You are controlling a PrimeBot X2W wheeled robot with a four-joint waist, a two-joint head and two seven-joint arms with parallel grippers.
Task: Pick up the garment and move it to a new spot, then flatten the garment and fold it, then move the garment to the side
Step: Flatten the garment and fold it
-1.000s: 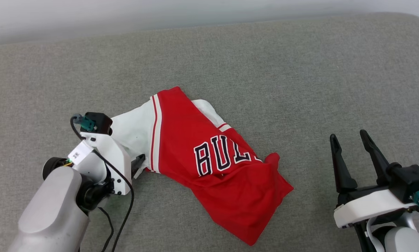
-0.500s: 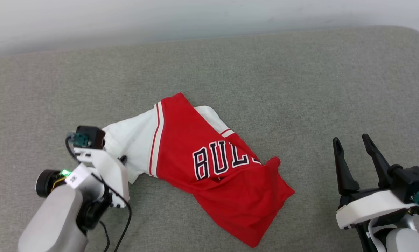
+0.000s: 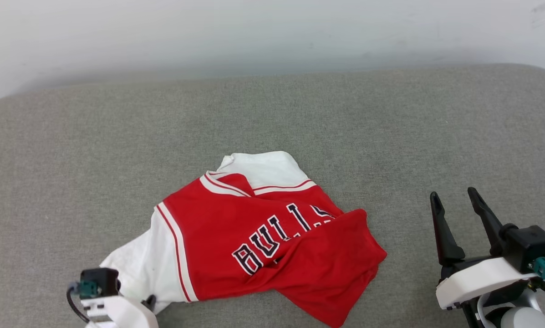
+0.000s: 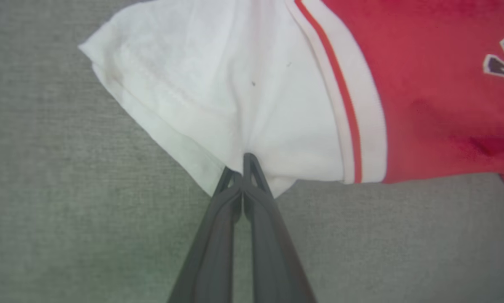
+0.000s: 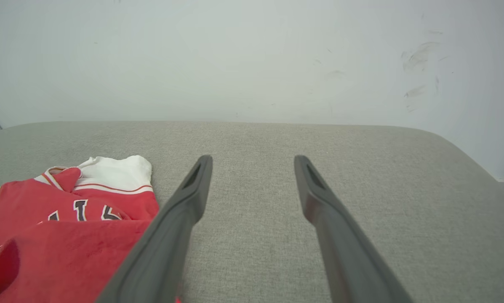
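The garment (image 3: 258,237), a red shirt with white sleeves and dark "BULLS" lettering, lies crumpled on the grey cushion; its red body is folded over on the right side. My left gripper (image 4: 243,162) is shut on the hem of the white sleeve (image 4: 235,92), which puckers at the fingertips. At the head view's bottom left, only the gripper's wrist (image 3: 104,296) pokes in, at that same sleeve (image 3: 135,264). My right gripper (image 3: 452,200) stands open to the right of the garment, apart from it, with nothing between its fingers (image 5: 193,193). The garment (image 5: 66,223) lies left of them.
The grey fabric cushion (image 3: 117,136) spreads wide behind and beside the garment. A pale wall (image 3: 254,32) runs along its far edge, and the cushion's rounded corner (image 5: 458,147) is at the far right.
My left gripper closed on the white sleeve and pulled it toward me and left, swinging the garment round and baring the other sleeve. The head camera tilted up. The right gripper stayed open.
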